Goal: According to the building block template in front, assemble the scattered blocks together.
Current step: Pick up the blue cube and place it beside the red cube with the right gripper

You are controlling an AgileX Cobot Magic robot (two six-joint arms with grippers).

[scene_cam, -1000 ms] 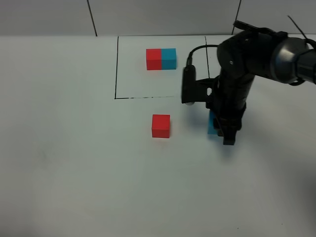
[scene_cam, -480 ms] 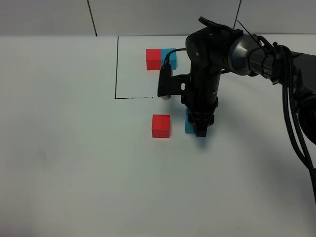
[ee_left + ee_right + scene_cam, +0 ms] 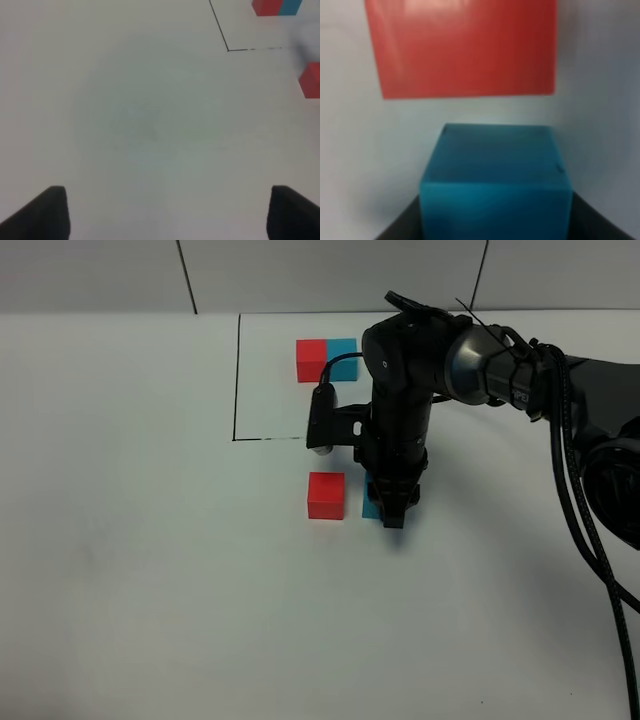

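The template (image 3: 326, 359), a red and cyan two-block bar, sits at the back inside a thin black drawn rectangle (image 3: 236, 380). The loose red cube (image 3: 326, 495) lies in front of the frame. My right gripper (image 3: 390, 508) is shut on the loose cyan cube (image 3: 368, 505), low over the table just right of the red cube, with a narrow gap between them. The right wrist view shows the cyan cube (image 3: 495, 175) between my fingers (image 3: 400, 227), the red cube (image 3: 462, 47) beyond it. My left gripper (image 3: 170, 215) is open and empty over bare table; the left wrist view also shows the red cube (image 3: 311, 80) and the template (image 3: 277, 7).
The white table (image 3: 150, 570) has a grey wall along its back edge. The right arm's black cables (image 3: 590, 530) hang at the right side. The left gripper does not show in the exterior high view.
My right gripper has carried the cyan cube leftwards, from well right of the red cube to just beside it. The red cube and the template have not moved.
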